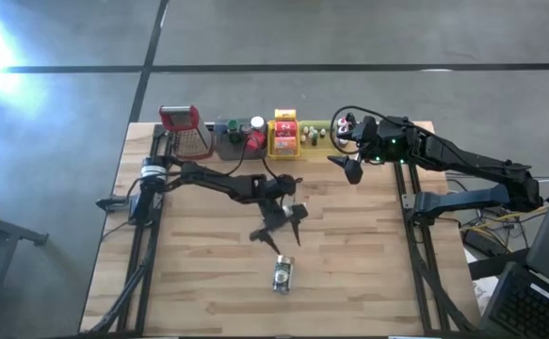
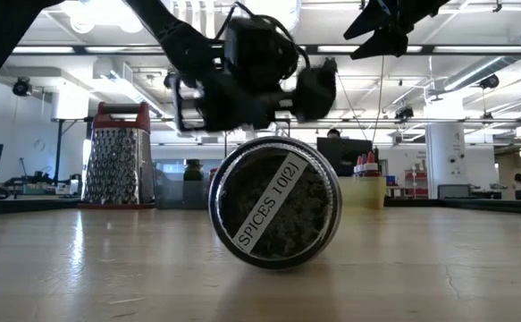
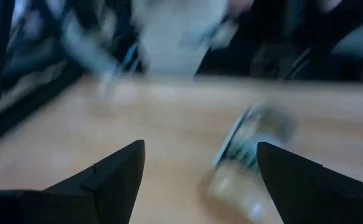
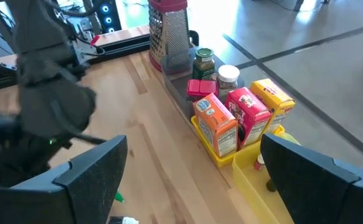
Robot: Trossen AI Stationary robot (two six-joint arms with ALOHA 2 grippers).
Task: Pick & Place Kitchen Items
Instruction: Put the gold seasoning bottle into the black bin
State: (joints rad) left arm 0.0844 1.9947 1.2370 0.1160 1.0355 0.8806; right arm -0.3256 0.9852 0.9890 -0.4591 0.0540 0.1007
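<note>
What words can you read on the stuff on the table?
"SPICES 10(2)": on the white label across the lid of the spice jar lying on its side on the table.
The orange packet and the red packet in the yellow tray carry print, too small to read.

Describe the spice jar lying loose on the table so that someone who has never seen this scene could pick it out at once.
Start at the wooden table, then leave the row of trays along its far edge and move toward the near edge. There a small clear glass spice jar lies on its side, alone, just beyond the left hand. Its label reads SPICES 10(2).
</note>
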